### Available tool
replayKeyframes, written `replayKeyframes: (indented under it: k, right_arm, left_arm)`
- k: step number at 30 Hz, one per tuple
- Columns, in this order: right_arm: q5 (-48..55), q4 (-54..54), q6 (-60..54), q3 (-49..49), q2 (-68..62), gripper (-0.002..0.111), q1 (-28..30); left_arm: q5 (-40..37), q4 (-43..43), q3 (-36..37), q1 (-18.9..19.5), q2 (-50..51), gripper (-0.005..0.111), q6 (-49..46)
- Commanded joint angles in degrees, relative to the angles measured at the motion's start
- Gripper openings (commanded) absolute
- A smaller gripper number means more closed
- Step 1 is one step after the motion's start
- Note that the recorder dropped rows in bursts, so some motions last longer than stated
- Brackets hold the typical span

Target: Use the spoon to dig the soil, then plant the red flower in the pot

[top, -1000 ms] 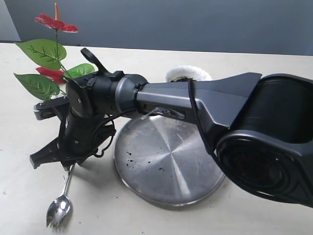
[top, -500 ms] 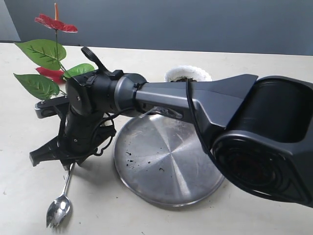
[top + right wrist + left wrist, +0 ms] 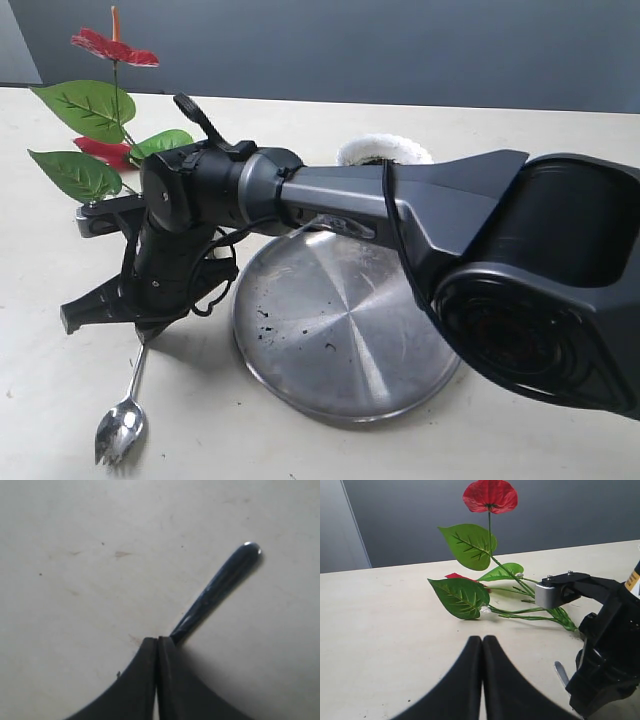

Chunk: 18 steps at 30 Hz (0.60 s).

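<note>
**Right gripper shut on the spoon handle, flower lying untouched**

The red flower (image 3: 88, 108) lies at the table's (image 3: 40, 400) far left corner, leaves spread, one bloom standing up on its stem. The left gripper (image 3: 481, 642) shows only in its wrist view. Its fingers are pressed flat together with nothing between them, well away from the flower.

The spoon (image 3: 122, 425) lies near the front edge on the left, tined bowl toward that edge. The right gripper (image 3: 143, 338) reaches across and points down onto the handle's upper part. In the right wrist view its fingers meet tightly and the handle's end sticks out from their tips.

The steel plate (image 3: 340, 330) sits mid-table with a few dark crumbs on it. Just behind it, toward the far edge, stands the white pot (image 3: 385, 148), partly hidden by the arm. A sliver of soil (image 3: 373, 160) shows inside its rim.
</note>
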State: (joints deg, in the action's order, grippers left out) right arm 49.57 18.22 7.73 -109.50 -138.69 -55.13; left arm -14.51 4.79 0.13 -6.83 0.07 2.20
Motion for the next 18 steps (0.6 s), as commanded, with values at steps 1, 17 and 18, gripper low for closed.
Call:
replayKeyframes:
  k: [1, 17, 18]
  right_arm:
    - [1.26, 0.44, -0.32, 0.62, -2.03, 0.023, -0.28]
    - [8.27, -3.35, -0.43, -2.37, -2.75, 0.016, -1.33]
    - [8.48, -3.35, -0.43, -2.97, -2.75, 0.016, -1.33]
  left_arm:
    - [0.79, 0.02, -0.13, -0.31, -0.07, 0.001, 0.25]
    - [0.79, 0.02, -0.13, -0.31, -0.07, 0.001, 0.25]
    - [0.79, 0.02, -0.13, -0.31, -0.07, 0.001, 0.25]
